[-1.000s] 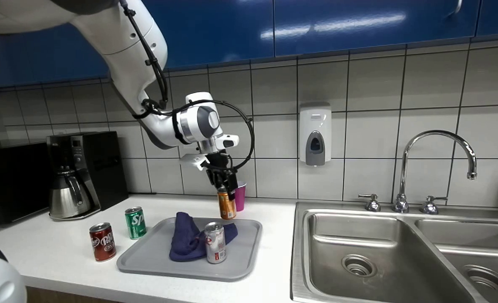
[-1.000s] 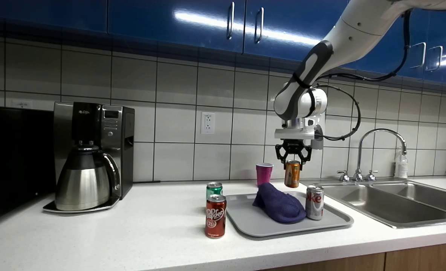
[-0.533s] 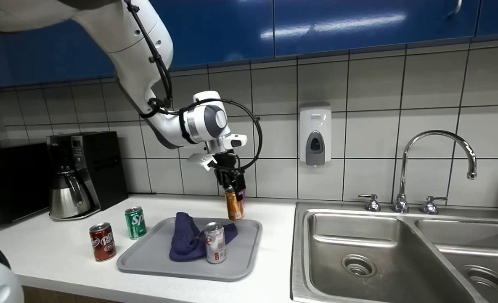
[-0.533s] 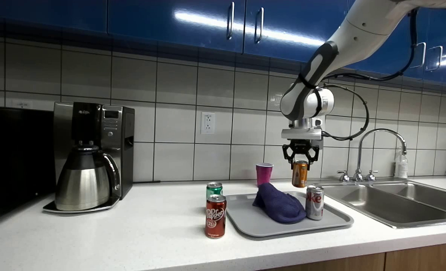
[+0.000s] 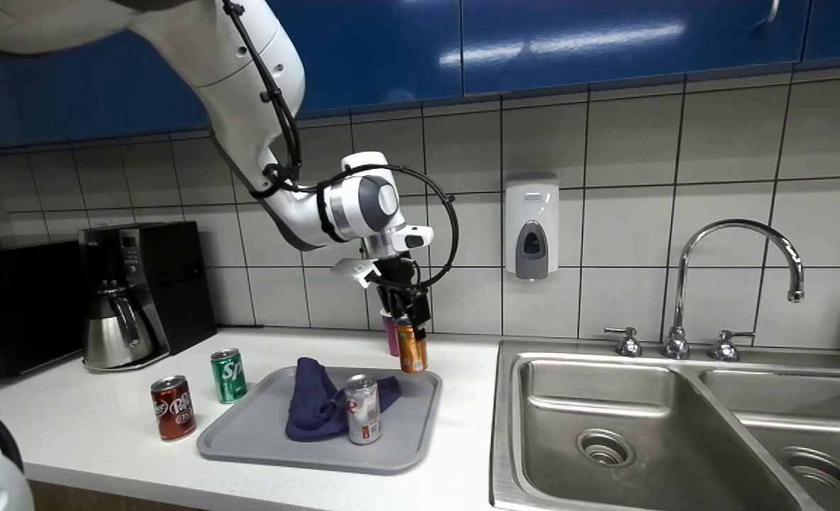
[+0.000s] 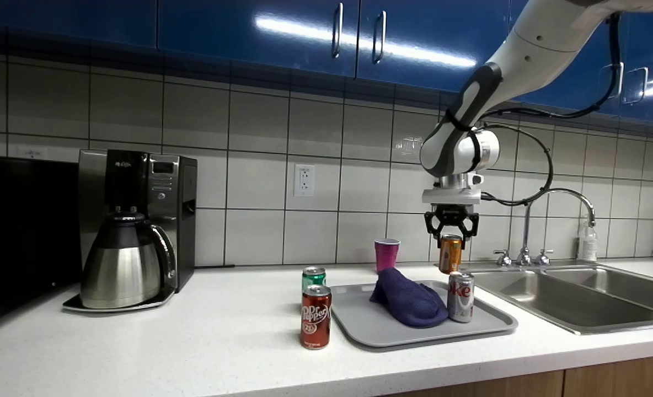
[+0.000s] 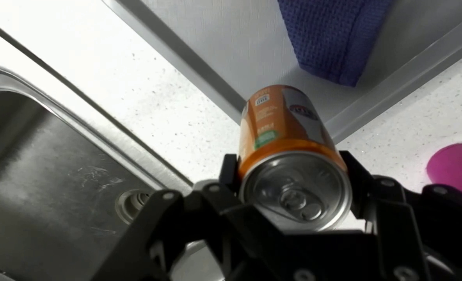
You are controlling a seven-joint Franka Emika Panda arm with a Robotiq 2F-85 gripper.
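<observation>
Currently, an orange can [image 7: 293, 156] is held pinched in the claw [image 6: 451, 240], with a jaw set against either side of its upper end. The can is held roughly upright below the claw, clear of the table [image 6: 221, 331], near a rear corner of a gray tray [image 6: 359, 314]; whether it is over the rim cannot be told. Lower than the claw and toward the front of the table, a silver can [image 6: 461, 298] is stood upright on the tray, just beside a bunched purple cloth [image 6: 409, 300]. On one side of the claw, near it, a pink cup [image 6: 386, 255] is seen on the table; on the opposite side, a steel sink [image 5: 505, 426] is set into the table. Farther from the claw, on the cup's side and past the tray, a green can [image 5: 229, 376] and a dark red can [image 5: 173, 408] are placed upright near each other. Well apart from the claw, on that same side, a coffee maker [image 6: 128, 182] is seen.
</observation>
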